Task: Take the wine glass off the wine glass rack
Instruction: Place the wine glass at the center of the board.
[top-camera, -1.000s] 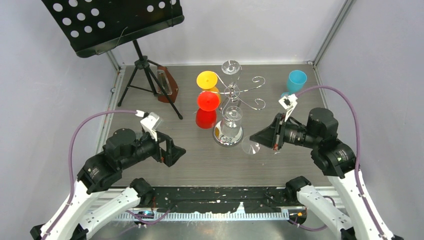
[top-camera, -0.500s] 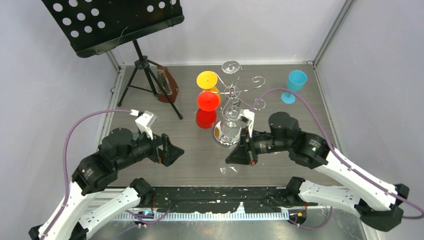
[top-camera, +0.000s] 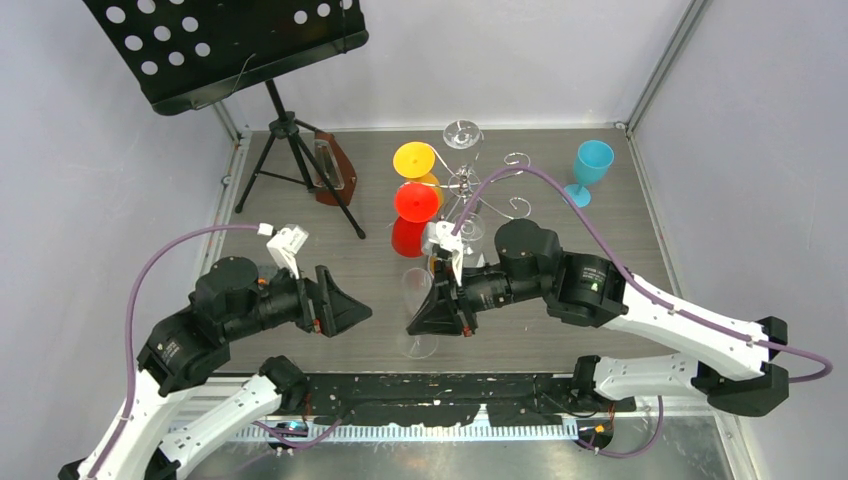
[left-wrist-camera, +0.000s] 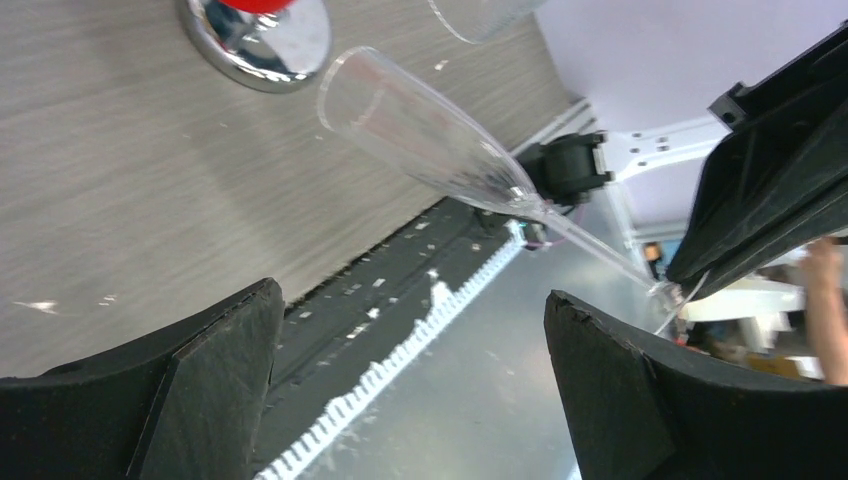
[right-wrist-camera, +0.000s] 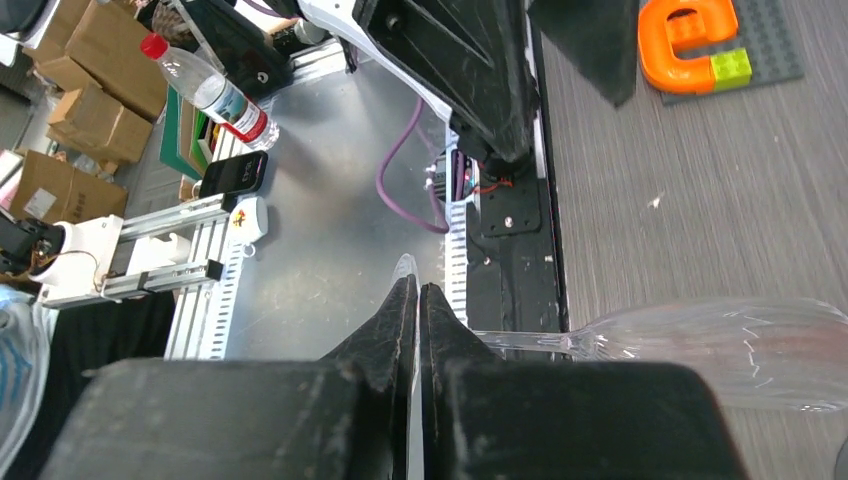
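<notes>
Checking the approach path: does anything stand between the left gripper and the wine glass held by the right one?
Nothing visible does. The left gripper is open, and the wine glass, pinched by its stem in the right gripper, hangs tilted just ahead of it over the table.

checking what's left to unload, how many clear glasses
3 glasses: one held by the right gripper, one hanging on the rack's far side, one on its near side, partly hidden by the arm.

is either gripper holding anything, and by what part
The right gripper is shut on the clear wine glass, pinching its thin stem near the foot. The left gripper is open and empty.
</notes>
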